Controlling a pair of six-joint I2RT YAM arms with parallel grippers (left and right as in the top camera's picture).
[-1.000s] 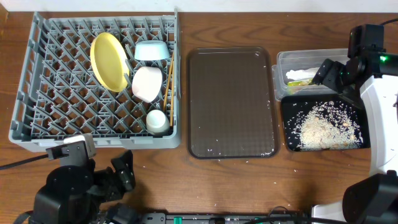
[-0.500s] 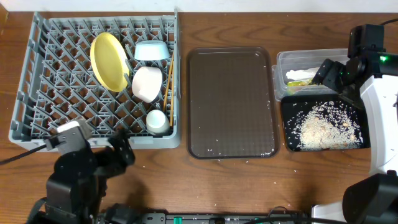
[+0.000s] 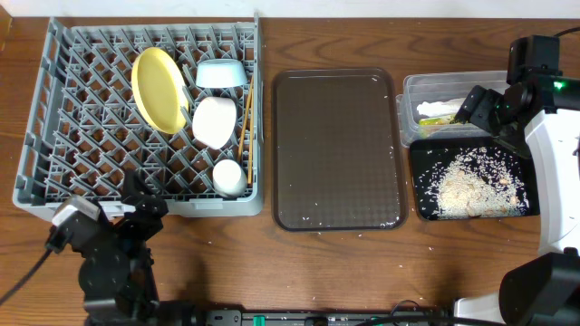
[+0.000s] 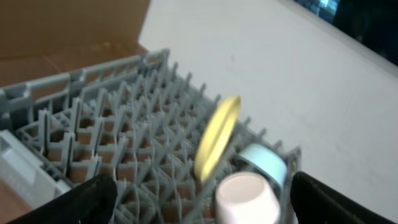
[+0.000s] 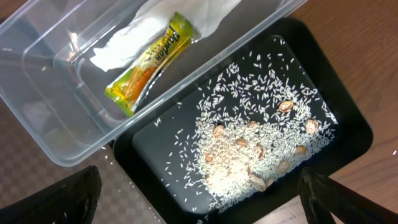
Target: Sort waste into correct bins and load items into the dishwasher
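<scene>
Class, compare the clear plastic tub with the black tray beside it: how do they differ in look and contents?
The tub is see-through; the tray is opaque black. The tub holds a snack wrapper and a white napkin; the tray holds loose rice scraps. The tub looks deeper-walled, the tray shallow. Both are rectangular and lie side by side.

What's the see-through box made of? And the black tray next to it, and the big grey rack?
The see-through box looks like glossy clear plastic: the table shows through and its walls glint. The black tray seems smooth, slightly shiny plastic, not certain. The grey rack looks like matte moulded plastic, with identical pegs.
</scene>
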